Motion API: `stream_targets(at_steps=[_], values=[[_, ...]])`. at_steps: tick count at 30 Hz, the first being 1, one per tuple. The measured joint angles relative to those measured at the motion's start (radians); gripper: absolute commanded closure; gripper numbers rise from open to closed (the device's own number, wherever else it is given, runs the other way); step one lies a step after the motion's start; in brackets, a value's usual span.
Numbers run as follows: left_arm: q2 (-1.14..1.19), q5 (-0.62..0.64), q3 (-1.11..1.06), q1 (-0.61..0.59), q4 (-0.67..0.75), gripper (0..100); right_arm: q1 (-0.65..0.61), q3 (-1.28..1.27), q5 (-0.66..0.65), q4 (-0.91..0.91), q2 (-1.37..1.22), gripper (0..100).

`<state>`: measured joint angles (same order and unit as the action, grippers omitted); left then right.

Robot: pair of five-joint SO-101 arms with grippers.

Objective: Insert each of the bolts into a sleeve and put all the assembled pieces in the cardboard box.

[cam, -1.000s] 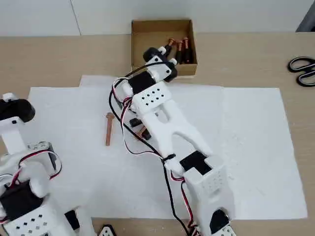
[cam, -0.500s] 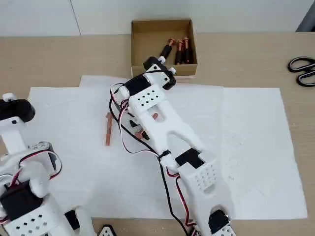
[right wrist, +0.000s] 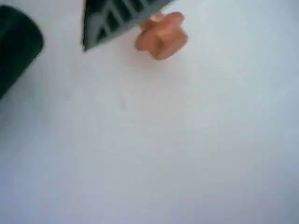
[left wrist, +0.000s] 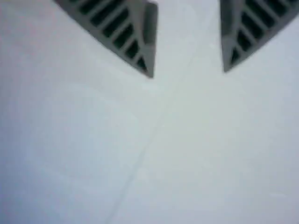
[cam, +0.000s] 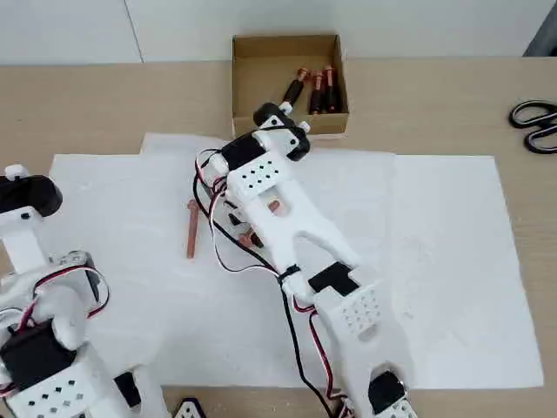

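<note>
Near the cardboard box (cam: 261, 74), the right arm (cam: 261, 174) hides most of a bolt (cam: 275, 206); well right of the box, the picture's edge cuts the scissors (cam: 533, 125).

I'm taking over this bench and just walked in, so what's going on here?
This is a bolt-and-sleeve assembly job. The white right arm stretches over the white paper sheet, a copper bolt head just below its wrist. The left arm's claw hangs open above bare paper. Three assembled bolt-and-sleeve pieces lie in the brown cardboard box; one long copper bolt lies loose on the sheet.
</note>
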<state>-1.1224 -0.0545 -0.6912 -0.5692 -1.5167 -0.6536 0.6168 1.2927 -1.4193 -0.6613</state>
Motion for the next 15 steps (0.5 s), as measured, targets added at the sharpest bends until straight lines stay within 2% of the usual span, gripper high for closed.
stream_targets(at_steps=[15], values=[[0.0,0.0,0.0,0.0,0.0,91,0.04,0.0,0.002,0.035,-0.081,85.6]])
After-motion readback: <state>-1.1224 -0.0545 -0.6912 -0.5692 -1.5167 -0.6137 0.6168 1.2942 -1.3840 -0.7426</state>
